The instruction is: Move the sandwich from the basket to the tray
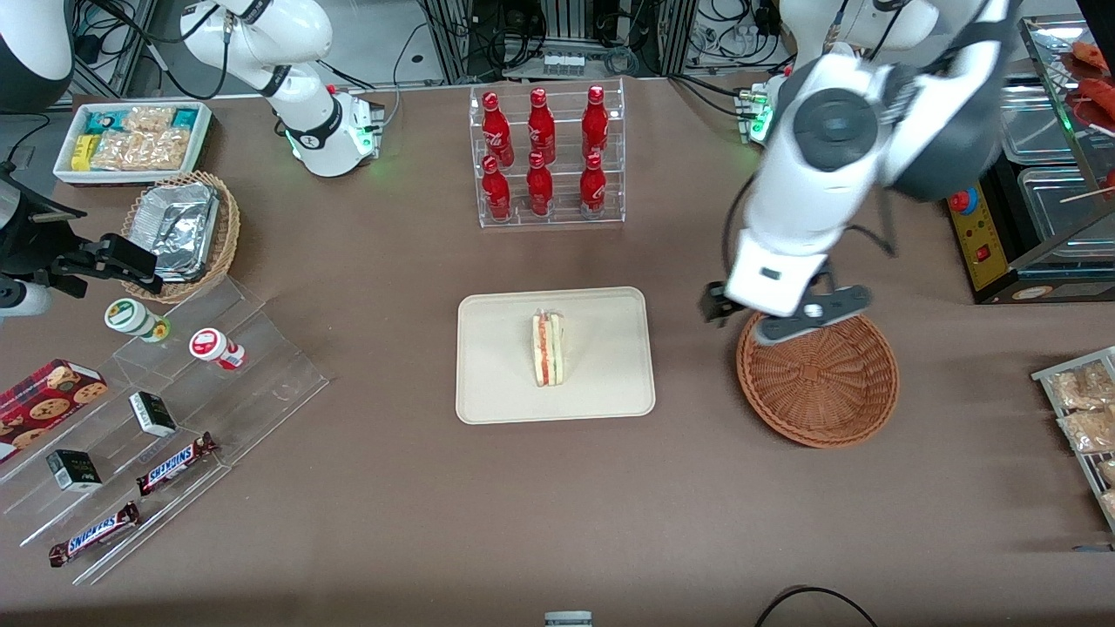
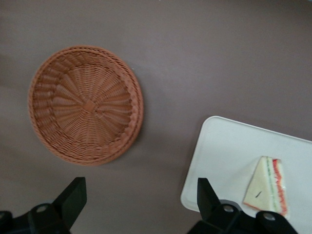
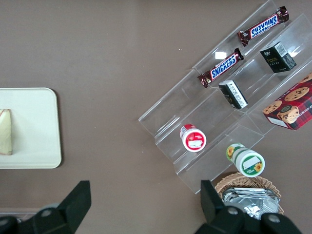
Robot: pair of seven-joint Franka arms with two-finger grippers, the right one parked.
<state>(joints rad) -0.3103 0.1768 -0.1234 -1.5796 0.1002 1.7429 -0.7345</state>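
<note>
The sandwich (image 1: 548,349) lies on the tray (image 1: 496,383), its long axis running toward the front camera; the gripper (image 1: 788,318), jaws spread wide and empty, hovers above the empty basket (image 1: 819,392).

The sandwich (image 1: 548,349) lies on the tray (image 1: 496,366), the basket (image 1: 819,383) beside it on the worktop (image 1: 392,488), the hand (image 2: 141,200) spread wide above.

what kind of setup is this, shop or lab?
Likely a lab mock-up of a snack counter: cola bottles in a clear rack, Snickers bars on acrylic steps, cable clutter at the table's edge. The sandwich lies on the tray; the gripper, open, hovers over the empty basket.
</note>
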